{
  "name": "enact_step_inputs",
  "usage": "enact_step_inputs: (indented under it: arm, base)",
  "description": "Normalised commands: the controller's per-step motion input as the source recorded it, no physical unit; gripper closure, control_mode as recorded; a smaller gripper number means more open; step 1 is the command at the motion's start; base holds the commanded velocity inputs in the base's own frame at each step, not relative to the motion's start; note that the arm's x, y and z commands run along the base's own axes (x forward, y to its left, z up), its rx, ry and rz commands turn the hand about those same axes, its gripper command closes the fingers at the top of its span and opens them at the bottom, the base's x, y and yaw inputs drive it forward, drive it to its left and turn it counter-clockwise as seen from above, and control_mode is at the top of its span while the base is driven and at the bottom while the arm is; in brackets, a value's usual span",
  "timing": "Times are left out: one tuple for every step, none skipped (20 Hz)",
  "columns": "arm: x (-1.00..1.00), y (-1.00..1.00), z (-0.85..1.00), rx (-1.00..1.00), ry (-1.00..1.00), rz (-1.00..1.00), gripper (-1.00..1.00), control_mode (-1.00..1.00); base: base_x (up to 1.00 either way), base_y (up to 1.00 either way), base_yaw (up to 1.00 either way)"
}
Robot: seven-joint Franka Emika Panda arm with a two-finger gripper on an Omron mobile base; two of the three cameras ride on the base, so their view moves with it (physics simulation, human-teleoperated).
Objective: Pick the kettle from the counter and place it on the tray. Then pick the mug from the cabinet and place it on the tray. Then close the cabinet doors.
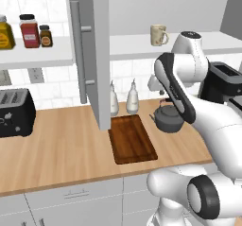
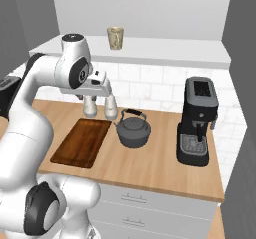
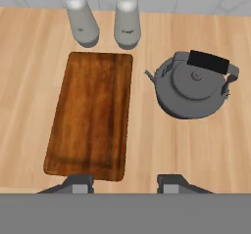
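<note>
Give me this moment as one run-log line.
phase: pre-grasp | gripper: open, above counter, holding nothing | kettle: on counter beside tray | mug: in cabinet | doors: open

Plenty of open air above the kettle (image 3: 193, 86) and the bare tray (image 3: 92, 114). Two white bottles (image 3: 82, 18) crowd the tray's back edge, coffee machine (image 2: 198, 122) sits off right, and an open cabinet door (image 1: 92, 55) hangs over the tray's left side.

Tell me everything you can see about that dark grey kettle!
The squat, round, dark grey kettle looks like cast iron. It has a lid with a small knob, a short spout pointing toward the dark brown wooden tray, and a thin arched handle standing up over it. It sits upright on the light-brown wooden counter, beside the tray, not touching it.
</note>
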Motion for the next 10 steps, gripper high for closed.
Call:
enact_step_inputs:
  arm:
    - [0.05,0.0,0.0,0.0,0.0,0.0,-1.0,-1.0]
    - [0.41,0.0,0.0,0.0,0.02,0.0,-1.0,-1.0]
    - [0.36,0.0,-0.04,0.0,0.0,0.0,-1.0,-1.0]
    - [0.43,-0.23,-0.31,0.0,0.0,0.0,-1.0,-1.0]
    - [0.46,-0.44,-0.44,0.0,0.0,0.0,-1.0,-1.0]
    - [0.4,-0.64,-0.54,0.03,-0.02,0.0,-1.0,-1.0]
    - [0.29,-0.74,-0.54,0.04,-0.04,0.0,-1.0,-1.0]
    - [0.17,-0.84,-0.56,0.05,-0.04,0.0,-1.0,-1.0]
    - [0.05,-0.94,-0.5,0.05,-0.04,0.0,-1.0,-1.0]
    - [0.0,-0.91,-0.43,0.01,-0.02,0.0,-1.0,-1.0]
  base:
    - [0.0,0.0,0.0]
    - [0.0,0.0,0.0]
    - [0.0,0.0,0.0]
    - [0.0,0.0,0.0]
    - [0.0,0.0,0.0]
    - [0.0,0.0,0.0]
    - [0.0,0.0,0.0]
    - [0.0,0.0,0.0]
    - [0.0,0.0,0.0]
    - [0.0,0.0,0.0]
